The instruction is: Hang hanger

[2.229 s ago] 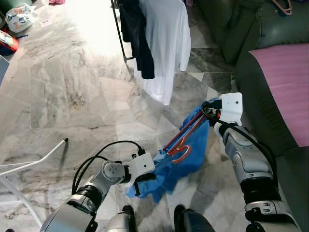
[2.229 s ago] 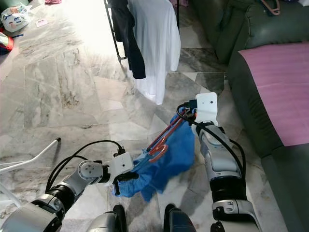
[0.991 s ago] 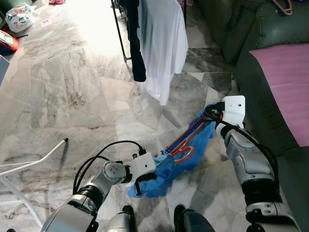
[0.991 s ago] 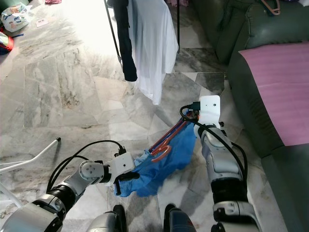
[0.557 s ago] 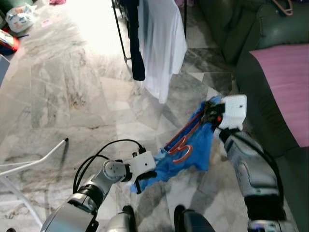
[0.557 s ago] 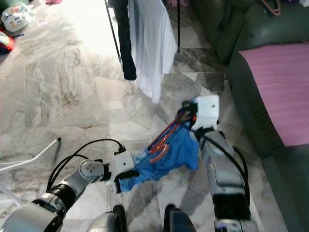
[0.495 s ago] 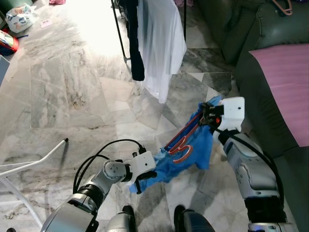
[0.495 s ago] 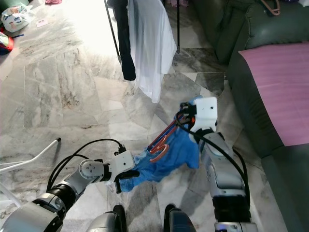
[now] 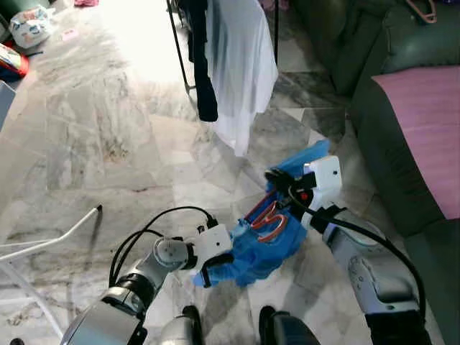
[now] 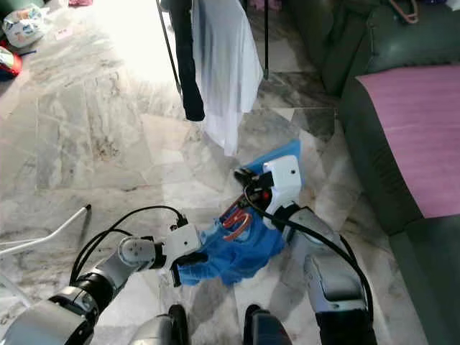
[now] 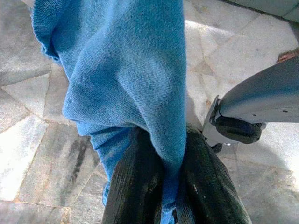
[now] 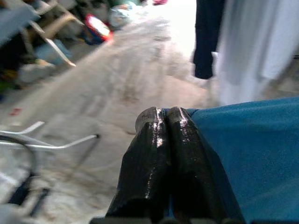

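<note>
1. The right gripper point(image 9: 275, 175) holds its two black fingers pressed together on the upper edge of the blue garment point(image 9: 269, 241), low over the marble floor point(image 9: 108, 136) and beside the green sofa point(image 9: 388, 108).
2. The left gripper point(image 9: 208, 272) pinches the garment's lower end, with cloth squeezed between its fingers point(image 11: 140, 186) in the left wrist view.
3. The orange-red hanger point(image 9: 264, 221) lies on the cloth slung between the two grippers, well short of the clothes rack point(image 9: 180, 50) where a white shirt point(image 9: 241, 65) and a dark garment point(image 9: 203, 65) already hang.
4. Its long axis runs roughly from the left gripper up toward the right one; the hook's direction is unclear.
5. The likely risk is that the hanger, apparently resting on slack cloth, slides off and drops if the garment sags or tilts.
</note>
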Motion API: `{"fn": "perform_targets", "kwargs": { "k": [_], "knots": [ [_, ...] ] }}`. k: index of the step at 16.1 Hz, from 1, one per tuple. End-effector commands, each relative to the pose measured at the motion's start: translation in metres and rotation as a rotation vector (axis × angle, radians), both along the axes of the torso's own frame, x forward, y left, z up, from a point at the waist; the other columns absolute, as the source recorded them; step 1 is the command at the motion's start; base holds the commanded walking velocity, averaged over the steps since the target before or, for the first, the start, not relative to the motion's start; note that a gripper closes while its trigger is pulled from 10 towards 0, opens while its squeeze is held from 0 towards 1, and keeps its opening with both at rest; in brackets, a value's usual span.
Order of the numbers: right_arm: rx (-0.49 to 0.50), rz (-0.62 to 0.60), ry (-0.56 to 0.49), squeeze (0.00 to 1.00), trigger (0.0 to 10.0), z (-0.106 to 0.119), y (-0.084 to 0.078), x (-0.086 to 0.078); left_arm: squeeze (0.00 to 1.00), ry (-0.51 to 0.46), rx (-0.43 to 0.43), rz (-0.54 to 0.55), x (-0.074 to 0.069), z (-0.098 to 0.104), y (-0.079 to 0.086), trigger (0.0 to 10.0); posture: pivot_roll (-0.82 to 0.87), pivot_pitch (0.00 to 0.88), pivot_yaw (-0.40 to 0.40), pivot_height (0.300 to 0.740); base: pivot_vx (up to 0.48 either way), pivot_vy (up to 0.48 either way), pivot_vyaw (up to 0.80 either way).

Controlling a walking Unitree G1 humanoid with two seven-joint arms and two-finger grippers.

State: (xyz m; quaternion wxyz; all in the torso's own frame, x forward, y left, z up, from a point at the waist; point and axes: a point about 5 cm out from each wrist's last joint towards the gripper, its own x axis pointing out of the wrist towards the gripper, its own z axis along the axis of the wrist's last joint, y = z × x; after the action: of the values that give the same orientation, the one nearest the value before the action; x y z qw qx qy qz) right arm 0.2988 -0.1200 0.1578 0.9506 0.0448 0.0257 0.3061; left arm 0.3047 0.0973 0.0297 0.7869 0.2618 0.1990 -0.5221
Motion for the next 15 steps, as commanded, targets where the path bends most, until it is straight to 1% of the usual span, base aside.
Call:
{"fn": "perform_targets", "kwargs": {
  "k": [1,4,5,6,7,9,10,11,12,13,14,15],
  "knots": [
    [0.049,0.11,-0.005,0.0,0.0,0.007,0.012,-0.011,0.0,0.001,0.002,0.0,0.0,-0.001,0.001,10.0,-0.08,0.263,0.071,0.74,0.0,0.0,0.0],
    [0.161,0.289,-0.032,0.0,0.0,0.026,0.023,-0.029,0.0,0.001,0.003,-0.001,-0.001,-0.001,0.001,10.0,-0.08,0.263,0.071,0.74,0.0,0.0,0.0],
    [0.167,0.308,-0.034,0.0,0.0,0.027,0.024,-0.031,0.0,0.001,0.003,-0.002,-0.001,-0.001,0.001,10.0,-0.08,0.263,0.071,0.74,0.0,0.0,0.0],
    [0.17,0.398,-0.049,0.0,0.0,0.032,0.026,-0.042,0.0,0.001,0.002,-0.002,-0.001,-0.001,0.0,10.0,-0.08,0.263,0.072,0.74,0.0,0.0,0.0],
    [0.135,0.409,-0.044,0.0,0.0,0.029,0.026,-0.043,0.0,0.001,0.002,-0.003,-0.001,-0.001,0.0,10.0,-0.08,0.263,0.072,0.74,0.0,0.0,0.0],
    [0.009,0.351,-0.024,0.0,0.0,0.016,0.018,-0.037,0.0,0.0,0.002,-0.005,-0.001,0.0,0.0,10.0,-0.08,0.263,0.072,0.74,0.0,0.0,0.0],
    [-0.134,0.305,-0.029,0.0,10.0,0.007,0.009,-0.033,0.0,0.0,0.001,-0.006,0.0,0.0,-0.001,10.0,-0.08,0.264,0.072,0.74,0.0,0.0,0.0],
    [-0.217,0.277,-0.024,0.0,10.0,0.001,0.003,-0.03,0.0,0.0,0.0,-0.006,0.0,0.0,-0.001,10.0,-0.08,0.264,0.071,0.74,0.0,0.0,0.0],
    [-0.335,0.205,-0.066,1.0,10.0,-0.001,-0.009,-0.023,0.0,-0.001,0.0,-0.007,0.0,0.0,-0.002,10.0,-0.08,0.263,0.071,0.74,0.0,0.0,0.0],
    [-0.352,0.188,-0.073,1.0,10.0,-0.001,-0.012,-0.021,0.0,-0.001,-0.001,-0.007,0.0,0.0,-0.002,10.0,-0.08,0.263,0.071,0.74,0.0,0.0,0.0],
    [-0.406,0.146,-0.119,1.0,10.0,0.004,-0.02,-0.017,0.0,-0.001,-0.002,-0.006,0.0,0.0,-0.002,10.0,-0.08,0.263,0.069,0.74,0.0,0.0,0.0],
    [-0.453,0.079,-0.18,1.0,10.0,0.011,-0.03,-0.011,0.0,-0.001,-0.003,-0.006,0.0,0.0,-0.002,10.0,-0.08,0.262,0.068,0.74,0.0,0.0,0.0]
  ]
}}
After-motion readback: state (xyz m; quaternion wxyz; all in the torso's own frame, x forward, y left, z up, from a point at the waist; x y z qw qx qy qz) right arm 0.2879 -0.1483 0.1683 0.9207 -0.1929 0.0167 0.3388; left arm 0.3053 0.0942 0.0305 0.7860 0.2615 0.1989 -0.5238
